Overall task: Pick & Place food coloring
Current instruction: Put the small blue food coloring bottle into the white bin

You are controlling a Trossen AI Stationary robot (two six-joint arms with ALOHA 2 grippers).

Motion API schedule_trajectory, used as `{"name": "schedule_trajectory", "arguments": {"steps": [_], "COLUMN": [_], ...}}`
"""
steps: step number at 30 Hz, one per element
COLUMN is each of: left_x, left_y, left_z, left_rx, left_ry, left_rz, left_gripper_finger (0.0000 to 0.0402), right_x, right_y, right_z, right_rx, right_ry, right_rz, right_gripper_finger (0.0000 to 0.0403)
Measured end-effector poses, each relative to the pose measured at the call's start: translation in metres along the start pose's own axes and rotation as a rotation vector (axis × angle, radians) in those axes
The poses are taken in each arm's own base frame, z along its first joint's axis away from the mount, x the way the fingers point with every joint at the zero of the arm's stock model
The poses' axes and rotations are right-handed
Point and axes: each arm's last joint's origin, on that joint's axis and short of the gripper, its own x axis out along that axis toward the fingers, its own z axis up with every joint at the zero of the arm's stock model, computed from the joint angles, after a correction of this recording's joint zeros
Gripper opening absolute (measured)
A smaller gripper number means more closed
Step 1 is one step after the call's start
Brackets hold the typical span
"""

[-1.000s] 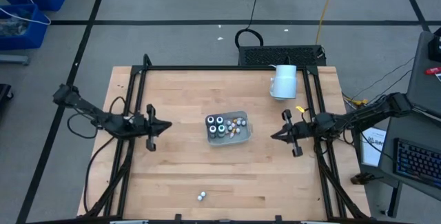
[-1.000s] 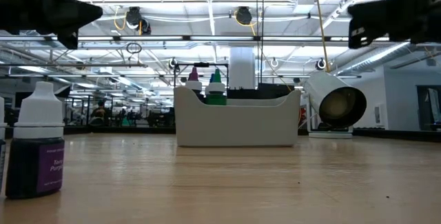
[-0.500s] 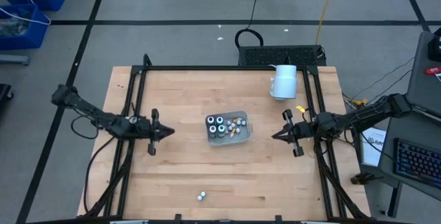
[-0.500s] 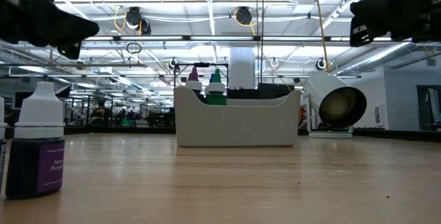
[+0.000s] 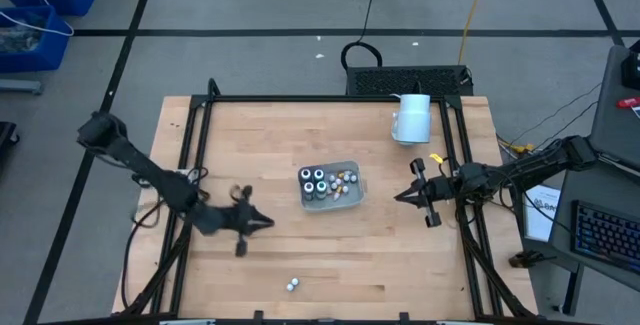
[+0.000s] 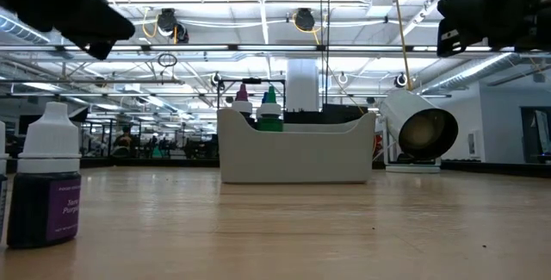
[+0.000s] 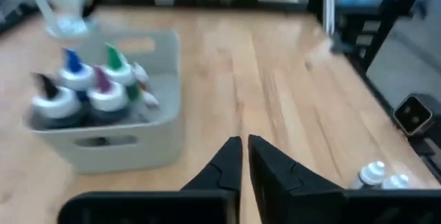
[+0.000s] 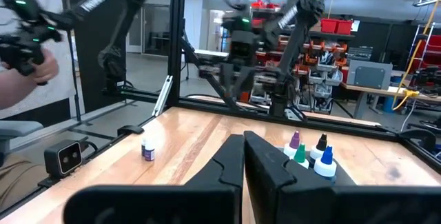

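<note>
The food coloring is seen from above as dark jars and tiny bottles packed in a pale grey tray at mid-table; the low and wrist views show coloured pointed tips rising upright above the tray wall, long axes vertical. Two stray bottles are seen near the table's front edge, well apart from the tray; in the low view they stand upright with their white caps upward, and the left wrist view shows two white-capped shapes there. The left gripper is held above the table between the tray and the stray bottles, its fingers all but pressed together with a narrow slit between them and nothing pinched. The right gripper waits near the table's right side, fingers pressed together and empty. A white cylinder lies on its side at the far right, its open mouth visible only at table level. A person's hand holding a device is recorded beyond the table in the right wrist view alone.
</note>
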Motion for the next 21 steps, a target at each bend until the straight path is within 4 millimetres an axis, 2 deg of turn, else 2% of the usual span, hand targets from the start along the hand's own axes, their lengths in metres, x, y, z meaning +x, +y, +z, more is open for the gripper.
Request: {"name": "schedule_trajectory", "arguments": {"steps": [5, 10, 17, 21], "left_x": [0.031, 0.057, 0.091, 0.107], "left_y": [-0.043, -0.094, -0.151, -0.170], "left_z": [0.021, 0.026, 0.032, 0.029], "left_rx": [-0.044, -0.100, -0.209, -0.218], "left_ry": [0.212, 0.410, 0.474, 0.564], "left_rz": [0.026, -0.052, -0.059, -0.047], "left_gripper_finger": [0.0066, 0.0120, 0.0201, 0.0224], "right_x": [0.000, 0.000, 0.000, 0.000], "right_y": [0.000, 0.000, 0.000, 0.000], "right_z": [0.000, 0.001, 0.002, 0.002], "right_rx": [-0.001, -0.021, -0.024, -0.023], "right_ry": [-0.001, -0.006, -0.017, -0.022], "right_rz": [0.000, 0.002, 0.002, 0.002], "right_gripper_finger": [0.0004, 0.0004, 0.0004, 0.0004]}}
